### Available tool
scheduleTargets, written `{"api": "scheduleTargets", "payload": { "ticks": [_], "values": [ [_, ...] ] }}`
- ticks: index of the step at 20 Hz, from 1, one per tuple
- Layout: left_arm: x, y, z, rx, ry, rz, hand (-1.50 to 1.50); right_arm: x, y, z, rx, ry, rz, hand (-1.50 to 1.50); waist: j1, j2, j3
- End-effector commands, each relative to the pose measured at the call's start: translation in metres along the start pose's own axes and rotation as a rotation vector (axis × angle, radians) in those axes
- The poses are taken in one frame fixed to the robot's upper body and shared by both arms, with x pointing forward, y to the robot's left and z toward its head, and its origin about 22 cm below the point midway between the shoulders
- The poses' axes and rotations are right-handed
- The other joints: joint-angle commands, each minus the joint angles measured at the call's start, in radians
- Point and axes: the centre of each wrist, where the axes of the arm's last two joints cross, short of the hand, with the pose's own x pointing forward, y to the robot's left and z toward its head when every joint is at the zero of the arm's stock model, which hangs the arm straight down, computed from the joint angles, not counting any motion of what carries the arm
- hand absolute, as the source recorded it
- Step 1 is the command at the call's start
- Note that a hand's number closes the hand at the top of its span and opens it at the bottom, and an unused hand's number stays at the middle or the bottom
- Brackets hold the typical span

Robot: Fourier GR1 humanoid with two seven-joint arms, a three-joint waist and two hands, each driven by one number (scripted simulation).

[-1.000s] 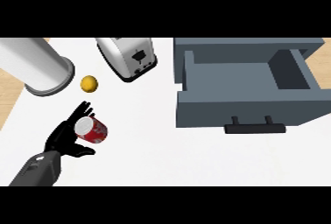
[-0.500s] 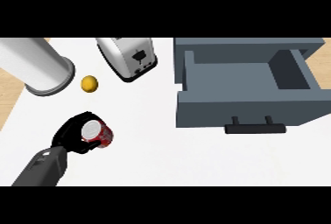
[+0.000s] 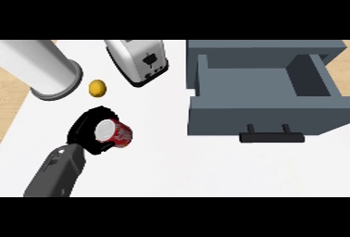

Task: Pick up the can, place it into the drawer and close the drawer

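A red can [image 3: 120, 134] with a silver top sits on the white counter at the left, tilted toward the view. My left hand [image 3: 83, 130] comes in from the lower left, its black fingers curled round the can's far and left sides. To the right stands the grey drawer [image 3: 205, 89], pulled open, with nothing showing inside it. Its dark handle [image 3: 271, 137] faces the near edge. The can is well to the left of the drawer, about a hand's width away. My right hand does not show.
A silver toaster [image 3: 140, 60] stands at the back, left of the drawer. A big white cylinder [image 3: 41, 69] lies at the far left, with a small yellow-orange fruit [image 3: 97, 88] beside it, just behind my hand. The counter's left edge meets wooden floor [image 3: 8, 92].
My left hand's fingers, spread open beside the can a second ago, have curled round it. The can now sits slightly more tilted, and the forearm has shifted a little right.
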Motion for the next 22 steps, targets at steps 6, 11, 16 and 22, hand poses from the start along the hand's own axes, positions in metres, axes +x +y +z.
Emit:
{"api": "scheduleTargets", "payload": {
  "ticks": [6, 11, 16, 22],
  "values": [
    [0.005, -0.047, -0.026, 0.303, -0.198, 0.036, 1.5, 0.014, 0.003, 0.006, -0.017, 0.004, -0.005, -1.5, 0.011, -0.004, 0.001],
    [0.048, -0.092, -0.054, 0.288, -0.27, -0.026, 1.5, 0.003, 0.002, 0.013, -0.016, 0.007, -0.028, -1.5, 0.006, -0.009, 0.002],
    [0.079, -0.131, -0.044, 0.249, -0.255, -0.066, 1.5, 0.012, 0.008, 0.012, -0.014, -0.015, -0.005, -1.5, 0.004, -0.006, 0.001],
    [0.14, -0.17, -0.063, 0.241, -0.293, -0.109, 1.5, 0.005, 0.016, -0.009, -0.017, -0.014, -0.022, -1.5, 0.002, 0.003, 0.0]
  ]
}}
